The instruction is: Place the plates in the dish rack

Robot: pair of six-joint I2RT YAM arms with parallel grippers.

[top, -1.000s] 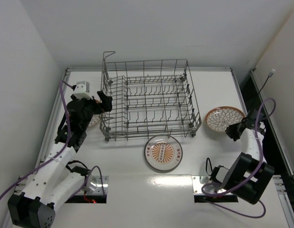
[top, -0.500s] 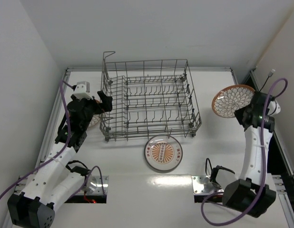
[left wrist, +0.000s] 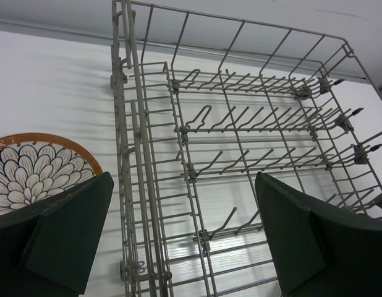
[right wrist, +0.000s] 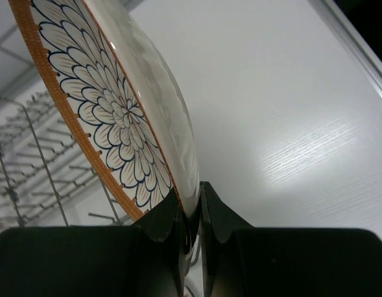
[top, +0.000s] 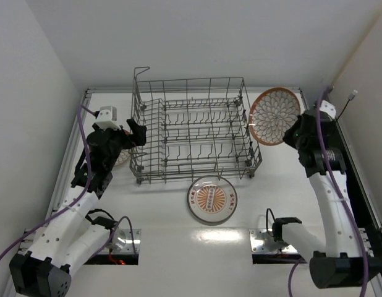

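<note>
The right pincer (right wrist: 190,216) was clamped on the lower rim of a petal plate (top: 274,116), its fingers only narrowly apart with the rim between them. That plate was off the desk (top: 160,210), held on edge and tilted, its patterned face turned up and towards the rack (top: 190,127). It hung just beside the rack's far right corner. From above its edge overlapped the rack's rim, though whether the two touched could not be told.

The left pincer (left wrist: 185,241) stood wide open and held nothing, hanging over the rack's left wall. A second petal plate (left wrist: 36,170) lay flat on the desk just left of the rack, largely hidden under the left arm in the overhead view. The medallion plate (top: 212,198) lay flat on the desk just in front of the rack's near wall, a little right of its middle. All three plates were outside the rack.
</note>
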